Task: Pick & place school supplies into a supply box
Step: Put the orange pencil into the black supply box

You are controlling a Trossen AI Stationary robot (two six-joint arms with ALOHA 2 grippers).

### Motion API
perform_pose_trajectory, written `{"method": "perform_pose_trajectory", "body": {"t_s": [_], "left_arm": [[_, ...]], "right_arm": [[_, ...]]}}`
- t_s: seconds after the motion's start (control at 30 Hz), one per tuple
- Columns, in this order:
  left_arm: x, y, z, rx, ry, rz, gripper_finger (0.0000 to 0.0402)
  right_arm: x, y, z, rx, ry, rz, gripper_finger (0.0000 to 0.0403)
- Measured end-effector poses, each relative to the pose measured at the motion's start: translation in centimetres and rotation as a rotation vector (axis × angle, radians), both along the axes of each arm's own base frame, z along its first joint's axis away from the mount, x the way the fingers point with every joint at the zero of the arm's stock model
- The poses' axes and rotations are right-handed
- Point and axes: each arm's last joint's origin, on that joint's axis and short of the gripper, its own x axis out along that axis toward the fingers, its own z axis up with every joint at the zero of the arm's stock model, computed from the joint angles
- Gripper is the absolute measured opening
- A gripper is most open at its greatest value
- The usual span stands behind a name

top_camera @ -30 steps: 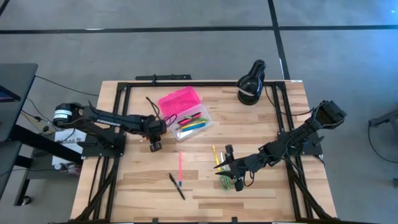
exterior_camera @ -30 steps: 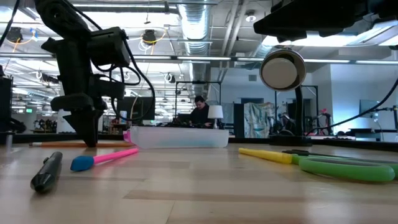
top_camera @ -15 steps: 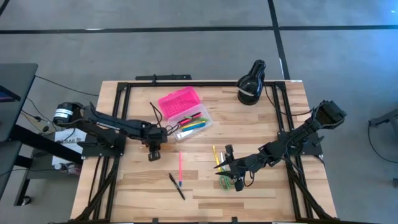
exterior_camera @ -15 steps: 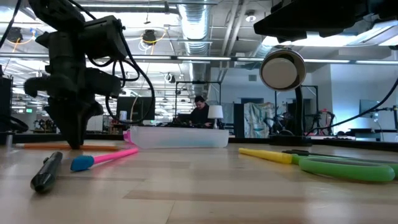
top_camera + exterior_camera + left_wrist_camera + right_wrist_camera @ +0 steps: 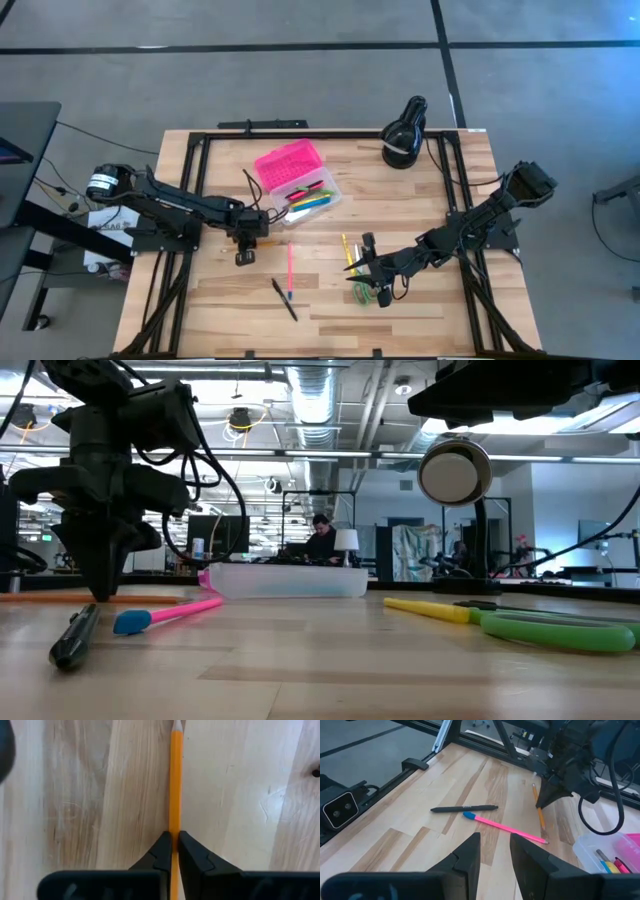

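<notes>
Orange pencil (image 5: 175, 780) lay flat on pale wood table (image 5: 440, 305) beside the box (image 5: 310, 200), left gripper (image 5: 173, 851) pinched tight on it, pink pen (image 5: 290, 268) and black pen (image 5: 284, 299) close by, right gripper (image 5: 495, 851) parted, over green scissors (image 5: 362, 292).

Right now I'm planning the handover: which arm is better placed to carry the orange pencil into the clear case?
Left. Its tool is already closed on the thin orange pencil, near the clear pink-lidded case; the right tool sits farther off.

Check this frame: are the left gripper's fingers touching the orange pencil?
Touching. In the left wrist view the left gripper has both fingers pressed against the sides of the orange pencil, which lies flat on the table.
</notes>
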Motion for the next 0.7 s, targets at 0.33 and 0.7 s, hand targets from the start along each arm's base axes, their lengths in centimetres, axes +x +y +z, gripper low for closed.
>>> {"method": "perform_pose_trajectory", "body": {"t_s": [0.33, 0.7], "left_arm": [[-0.1, -0.8, 0.0, 0.07, -0.009, -0.008, 0.0072], [-0.5, -2.6, 0.0, 0.167, -0.013, -0.002, 0.0055]], "right_arm": [[0.0, 0.0, 0.0, 0.0, 0.0, 0.0, 0.0101], [0.0, 0.0, 0.0, 0.0, 0.0, 0.0, 0.0101]]}}
